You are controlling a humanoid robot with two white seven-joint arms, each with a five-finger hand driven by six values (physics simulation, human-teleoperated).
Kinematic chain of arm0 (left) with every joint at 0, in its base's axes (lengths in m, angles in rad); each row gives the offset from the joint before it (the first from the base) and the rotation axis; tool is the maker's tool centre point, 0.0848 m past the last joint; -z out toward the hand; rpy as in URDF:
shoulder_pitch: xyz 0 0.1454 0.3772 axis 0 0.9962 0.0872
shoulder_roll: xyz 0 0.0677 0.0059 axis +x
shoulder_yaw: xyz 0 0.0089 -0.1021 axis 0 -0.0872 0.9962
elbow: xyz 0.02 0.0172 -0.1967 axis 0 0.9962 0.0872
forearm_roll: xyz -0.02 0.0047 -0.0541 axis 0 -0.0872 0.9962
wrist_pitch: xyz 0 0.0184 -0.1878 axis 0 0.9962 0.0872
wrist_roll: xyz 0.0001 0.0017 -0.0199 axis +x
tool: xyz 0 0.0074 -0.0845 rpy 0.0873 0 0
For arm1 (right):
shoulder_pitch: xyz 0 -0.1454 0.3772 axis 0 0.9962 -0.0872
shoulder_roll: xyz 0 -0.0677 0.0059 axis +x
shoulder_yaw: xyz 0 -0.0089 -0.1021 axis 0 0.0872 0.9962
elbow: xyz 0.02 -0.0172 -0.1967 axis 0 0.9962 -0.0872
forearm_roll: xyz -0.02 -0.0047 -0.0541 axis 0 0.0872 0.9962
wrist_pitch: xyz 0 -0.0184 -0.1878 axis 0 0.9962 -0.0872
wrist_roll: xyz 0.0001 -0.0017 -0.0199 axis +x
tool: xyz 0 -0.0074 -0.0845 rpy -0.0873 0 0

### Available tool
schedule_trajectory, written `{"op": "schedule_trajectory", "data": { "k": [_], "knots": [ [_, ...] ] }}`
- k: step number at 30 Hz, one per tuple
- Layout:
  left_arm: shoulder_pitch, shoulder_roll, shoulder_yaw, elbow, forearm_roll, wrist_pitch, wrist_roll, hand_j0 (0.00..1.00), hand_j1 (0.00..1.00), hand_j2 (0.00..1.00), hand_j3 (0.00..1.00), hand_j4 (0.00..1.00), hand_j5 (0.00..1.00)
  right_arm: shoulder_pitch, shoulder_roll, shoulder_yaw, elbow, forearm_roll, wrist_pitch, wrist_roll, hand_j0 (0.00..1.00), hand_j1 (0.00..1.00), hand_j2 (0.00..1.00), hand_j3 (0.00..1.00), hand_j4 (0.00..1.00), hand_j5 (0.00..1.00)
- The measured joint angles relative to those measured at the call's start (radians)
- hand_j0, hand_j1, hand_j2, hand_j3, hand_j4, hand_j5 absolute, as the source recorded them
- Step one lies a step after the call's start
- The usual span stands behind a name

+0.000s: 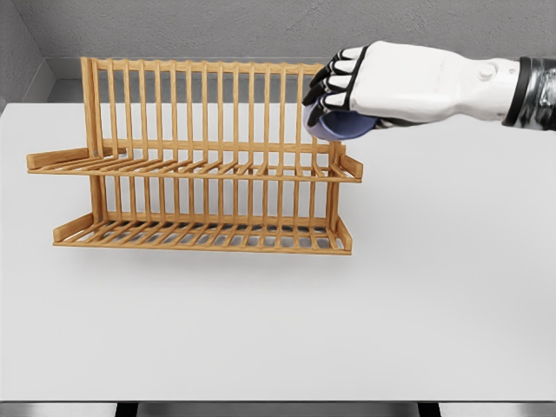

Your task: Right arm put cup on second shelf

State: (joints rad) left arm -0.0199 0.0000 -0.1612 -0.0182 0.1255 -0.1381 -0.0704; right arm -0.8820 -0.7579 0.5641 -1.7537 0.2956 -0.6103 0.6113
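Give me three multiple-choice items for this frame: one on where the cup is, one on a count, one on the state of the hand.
1. Where is the cup?
A. On the rack's lower shelf
B. Held in the air over the right end of the upper shelf
C. Standing on the table left of the rack

2. How many shelves does the wooden rack have?
A. One
B. Two
C. Four

3. What is the state of the right hand?
A. Open flat on the table
B. Fingers curled round the cup
C. Gripping a rack slat

Key: 1 B, the bluish cup shows under the hand, above the rack's right end and not resting on it. 2 B, an upper and a lower slatted shelf are visible. 3 B, the dark fingertips wrap the cup's top.
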Motion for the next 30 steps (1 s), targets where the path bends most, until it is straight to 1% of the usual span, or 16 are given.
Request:
{"op": "schedule_trajectory", "data": {
  "k": [11,18,20,21,30],
  "knots": [
    [0.0,0.0,0.0,0.0,0.0,0.0,0.0,1.0,1.0,1.0,1.0,1.0,1.0,0.008,0.007,0.055,-0.001,0.0,-0.004,0.0,0.67,0.67,0.67,0.67,0.67,0.67],
    [0.0,0.0,0.0,0.0,0.0,0.0,0.0,1.0,1.0,1.0,1.0,1.0,1.0,0.009,0.007,0.085,0.0,0.001,-0.003,-0.003,0.69,0.69,0.69,0.69,0.69,0.69],
    [0.0,0.0,0.0,0.0,0.0,0.0,0.0,1.0,1.0,1.0,1.0,1.0,1.0,0.008,0.007,0.091,0.0,0.001,-0.002,-0.003,0.78,0.78,0.78,0.78,0.78,0.78],
    [0.0,0.0,0.0,0.0,0.0,0.0,0.0,1.0,1.0,1.0,1.0,1.0,1.0,0.008,0.008,0.095,0.0,0.001,-0.003,-0.003,1.0,1.0,1.0,1.0,1.0,1.0],
    [0.0,0.0,0.0,0.0,0.0,0.0,0.0,1.0,1.0,1.0,1.0,1.0,1.0,0.0,0.011,0.112,0.0,-0.001,-0.003,-0.001,1.0,1.0,1.0,1.0,1.0,1.0]
  ]
}}
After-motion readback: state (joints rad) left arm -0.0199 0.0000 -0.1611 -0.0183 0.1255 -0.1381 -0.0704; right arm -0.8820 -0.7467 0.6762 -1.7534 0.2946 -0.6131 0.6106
